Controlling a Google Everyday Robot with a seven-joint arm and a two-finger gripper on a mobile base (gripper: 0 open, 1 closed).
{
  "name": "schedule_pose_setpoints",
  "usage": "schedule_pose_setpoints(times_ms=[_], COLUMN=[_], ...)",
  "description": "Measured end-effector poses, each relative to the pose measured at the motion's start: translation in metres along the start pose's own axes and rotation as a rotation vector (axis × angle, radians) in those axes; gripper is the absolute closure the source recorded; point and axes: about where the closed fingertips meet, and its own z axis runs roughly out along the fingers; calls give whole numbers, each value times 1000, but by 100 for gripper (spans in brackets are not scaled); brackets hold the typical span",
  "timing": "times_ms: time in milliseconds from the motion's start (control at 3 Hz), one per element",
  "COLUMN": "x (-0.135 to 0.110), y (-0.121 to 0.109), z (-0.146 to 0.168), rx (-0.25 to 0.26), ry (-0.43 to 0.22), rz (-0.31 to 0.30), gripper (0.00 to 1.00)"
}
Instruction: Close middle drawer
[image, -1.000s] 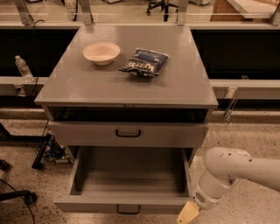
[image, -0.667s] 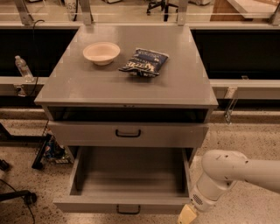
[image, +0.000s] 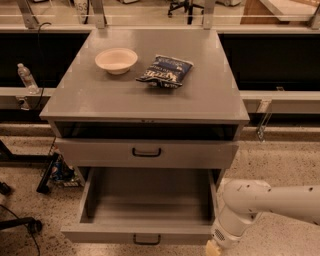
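No wording can be read. The dark blue bag (image: 165, 71) on the tabletop (image: 100, 100) carries pale lettering that cannot be made out. The gripper (image: 213, 247) sits low, beside the middle drawer (image: 100, 233) front's right corner.

Pale bowl (image: 116, 60) beside chip bag (image: 165, 71) — bottle (image: 25, 77) far left

one middle drawer (image: 100, 234), one upper drawer (image: 100, 153), one bowl (image: 116, 60), one chip bag (image: 165, 71), one water bottle (image: 26, 78), one gripper (image: 212, 248) at the frame's bottom right.
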Motion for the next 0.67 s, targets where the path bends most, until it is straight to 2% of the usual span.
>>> schedule_pose_setpoints(times_ms=[333,667], x=[-4,-15], y=[-9,-20], z=[22,33], rx=[28,67], ry=[-22,-67], rz=[10,0], gripper=[100,100])
